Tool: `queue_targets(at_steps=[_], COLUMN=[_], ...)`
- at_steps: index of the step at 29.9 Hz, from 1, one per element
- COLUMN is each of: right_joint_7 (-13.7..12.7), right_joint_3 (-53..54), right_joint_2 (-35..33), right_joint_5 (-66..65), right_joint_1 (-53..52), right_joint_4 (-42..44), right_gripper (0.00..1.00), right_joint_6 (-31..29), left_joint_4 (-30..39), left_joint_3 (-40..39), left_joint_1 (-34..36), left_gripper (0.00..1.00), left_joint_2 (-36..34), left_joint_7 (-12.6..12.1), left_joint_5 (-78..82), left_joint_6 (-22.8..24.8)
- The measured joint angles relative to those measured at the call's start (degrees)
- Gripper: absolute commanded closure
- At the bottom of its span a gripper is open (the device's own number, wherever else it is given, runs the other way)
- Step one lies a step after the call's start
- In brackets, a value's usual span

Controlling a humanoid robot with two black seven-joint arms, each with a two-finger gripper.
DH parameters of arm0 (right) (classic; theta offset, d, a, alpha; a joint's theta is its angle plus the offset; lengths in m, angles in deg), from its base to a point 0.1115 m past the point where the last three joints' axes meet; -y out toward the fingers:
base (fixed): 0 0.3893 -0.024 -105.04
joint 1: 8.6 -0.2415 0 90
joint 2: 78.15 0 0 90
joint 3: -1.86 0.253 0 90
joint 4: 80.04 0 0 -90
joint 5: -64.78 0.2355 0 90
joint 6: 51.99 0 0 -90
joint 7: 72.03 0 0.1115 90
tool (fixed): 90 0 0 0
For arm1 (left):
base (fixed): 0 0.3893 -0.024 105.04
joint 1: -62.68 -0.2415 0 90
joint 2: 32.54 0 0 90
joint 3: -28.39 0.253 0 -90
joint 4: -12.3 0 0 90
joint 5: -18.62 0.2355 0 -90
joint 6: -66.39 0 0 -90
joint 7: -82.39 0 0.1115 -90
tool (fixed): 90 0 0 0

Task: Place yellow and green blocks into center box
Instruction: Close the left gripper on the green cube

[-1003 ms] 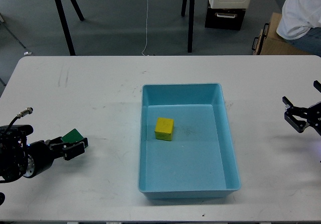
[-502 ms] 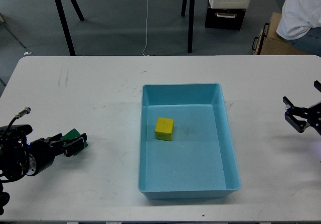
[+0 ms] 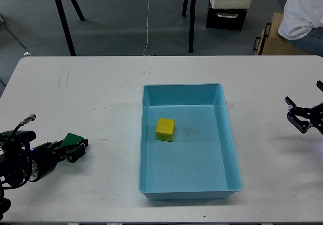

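A yellow block (image 3: pixel 165 129) lies inside the light blue box (image 3: pixel 230 134) at the table's center, toward the box's left side. A green block (image 3: pixel 71 139) is at the left, between the fingers of my left gripper (image 3: pixel 73 148). The gripper is closed on it, and only the block's top shows, tilted. My right gripper (image 3: pixel 304 118) is open and empty above the table near the right edge, far from the box.
The white table (image 3: pixel 101 94) runs wide around the box. Beyond its far edge are black stand legs (image 3: pixel 64 18), a hanging cable (image 3: pixel 148 18), a black case (image 3: pixel 226 15) and a person in white (image 3: pixel 303 13) at the top right.
My left gripper has shifted slightly and turned with the green block, which now looks less covered by the fingers than just before. The right gripper and the yellow block have not moved.
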Motion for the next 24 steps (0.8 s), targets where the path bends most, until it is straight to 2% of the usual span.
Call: queue_targets(at_steps=[5, 13, 18, 21, 24], right_joint_7=[0.0, 0.0, 0.0, 0.0, 0.0], right_joint_3=[-0.1, -0.2, -0.2, -0.2, -0.2], right_joint_2=[0.0, 0.0, 0.0, 0.0, 0.0], right_joint_5=[0.0, -0.1, -0.1, -0.1, -0.1], right_joint_1=[0.0, 0.0, 0.0, 0.0, 0.0], right_joint_4=[0.0, -0.1, -0.1, -0.1, -0.2], right_gripper=[0.03, 0.03, 0.03, 0.03, 0.03], right_joint_6=[0.0, 0.0, 0.0, 0.0, 0.0], left_joint_4=[-0.1, 0.0, 0.0, 0.1, 0.2], left_joint_3=[0.0, 0.0, 0.0, 0.0, 0.0], left_joint_1=[-0.2, -0.2, -0.3, -0.2, -0.1], left_gripper=[0.40, 0.41, 0.50, 0.68, 0.69], left_joint_2=[0.0, -0.2, -0.2, -0.5, -0.7], left_joint_7=[0.0, 0.0, 0.0, 0.0, 0.0], left_joint_5=[0.2, 0.3, 0.3, 0.3, 0.4], left_joint_6=[0.0, 0.0, 0.0, -0.1, -0.8])
